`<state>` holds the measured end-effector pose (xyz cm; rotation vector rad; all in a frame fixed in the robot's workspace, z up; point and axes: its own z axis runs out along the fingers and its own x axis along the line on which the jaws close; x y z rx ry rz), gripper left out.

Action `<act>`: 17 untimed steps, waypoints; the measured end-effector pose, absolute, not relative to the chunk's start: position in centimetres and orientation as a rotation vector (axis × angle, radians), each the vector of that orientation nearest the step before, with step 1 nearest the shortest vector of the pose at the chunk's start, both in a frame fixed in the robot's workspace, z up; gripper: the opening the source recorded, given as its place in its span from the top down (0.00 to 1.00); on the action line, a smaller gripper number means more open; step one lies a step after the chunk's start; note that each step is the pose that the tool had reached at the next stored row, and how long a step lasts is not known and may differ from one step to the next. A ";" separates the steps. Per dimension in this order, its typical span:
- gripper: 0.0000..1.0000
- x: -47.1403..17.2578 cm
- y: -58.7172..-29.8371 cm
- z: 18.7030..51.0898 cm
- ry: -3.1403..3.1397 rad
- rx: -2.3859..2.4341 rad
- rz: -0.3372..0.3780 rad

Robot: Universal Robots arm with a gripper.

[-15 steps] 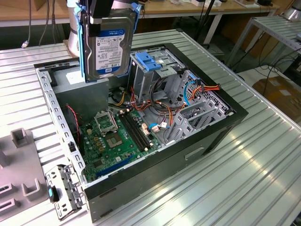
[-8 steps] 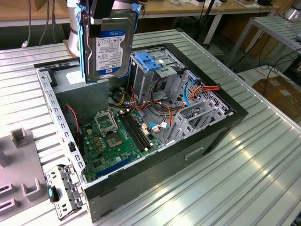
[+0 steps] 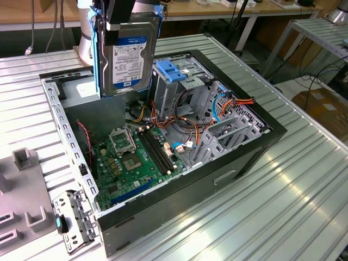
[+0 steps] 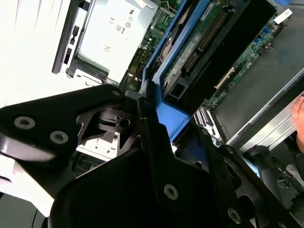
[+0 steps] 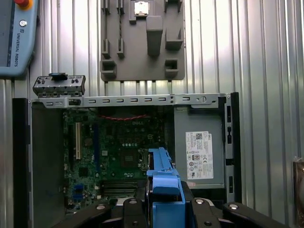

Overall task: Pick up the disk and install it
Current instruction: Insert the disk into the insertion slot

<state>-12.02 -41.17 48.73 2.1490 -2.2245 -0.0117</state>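
In the exterior view my gripper (image 3: 119, 22) is shut on the disk (image 3: 128, 51) and holds it upright by its top edge. The disk's white-and-blue label faces the camera and blue rails run down its sides. It hangs above the far left corner of the open computer case (image 3: 272, 128), clear of the parts inside. In the second wrist view the disk (image 4: 204, 38) shows its green circuit-board underside and a blue rail, clamped between the black fingers (image 4: 152, 142). In the first wrist view, the blue rail (image 5: 164, 187) sticks out from the gripper over the motherboard (image 5: 118, 152).
Inside the case are the motherboard (image 3: 136, 157), a metal drive cage with a blue latch (image 3: 171, 70), loose cables (image 3: 223, 103) and a grey box with a white sticker (image 5: 197, 152). A grey fixture plate (image 5: 142, 42) and a slotted bracket (image 3: 73, 217) lie beside the case. A hand (image 4: 299, 118) shows at the case's edge.
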 end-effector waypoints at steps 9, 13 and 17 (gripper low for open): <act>0.63 -12.0 -41.8 48.7 -2.225 2.149 -0.012; 0.63 -12.0 -42.1 48.7 -2.224 2.149 -0.012; 0.63 -12.0 -43.0 48.7 -2.225 2.149 -0.012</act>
